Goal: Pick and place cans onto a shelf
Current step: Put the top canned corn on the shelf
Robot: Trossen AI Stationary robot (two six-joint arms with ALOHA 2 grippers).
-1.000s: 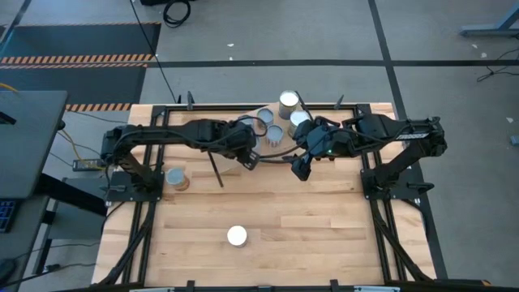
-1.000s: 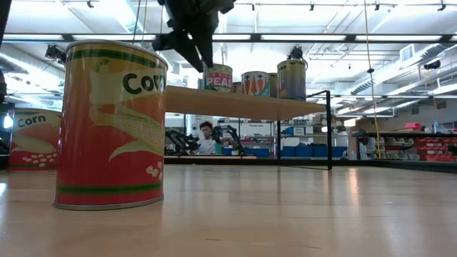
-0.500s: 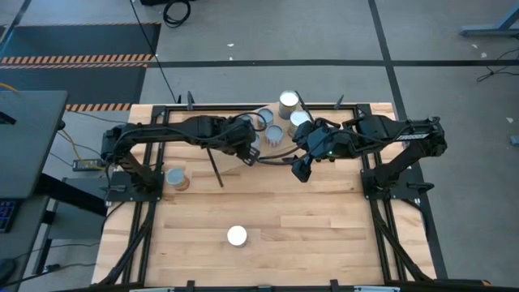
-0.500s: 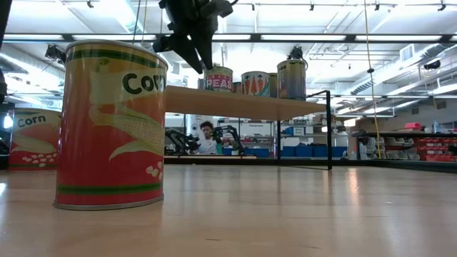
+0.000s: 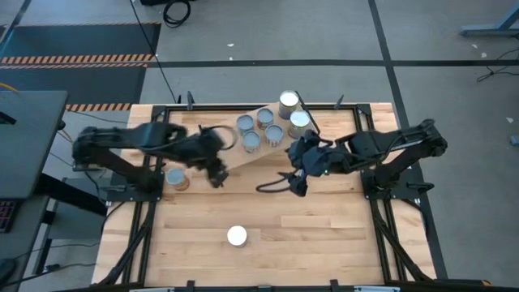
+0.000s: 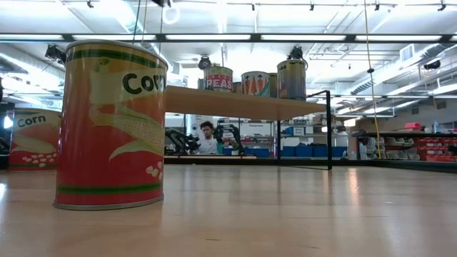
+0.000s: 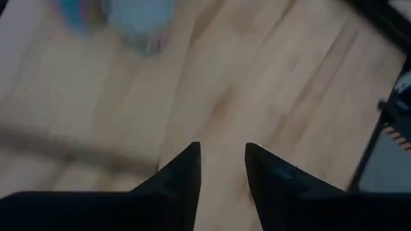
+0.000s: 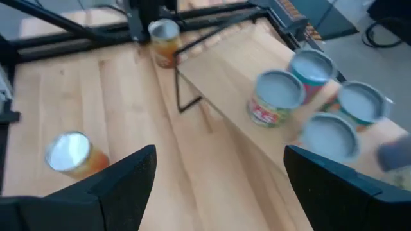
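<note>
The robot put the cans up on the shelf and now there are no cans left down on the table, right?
Not quite. Cans do stand on the shelf, but the high view shows two more on the table: one can near the front and one can at the left side. The low view shows both too, each labelled Corn.

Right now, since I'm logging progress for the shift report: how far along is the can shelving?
Done: six round silver-topped tins stand on the light wood shelf with black rod legs. In hand: nothing; the left gripper is partly open and the right gripper is open, both empty above the tabletop. Left: two orange-sided corn tins on the tabletop, one near the left arm's base, one near the front edge.
</note>
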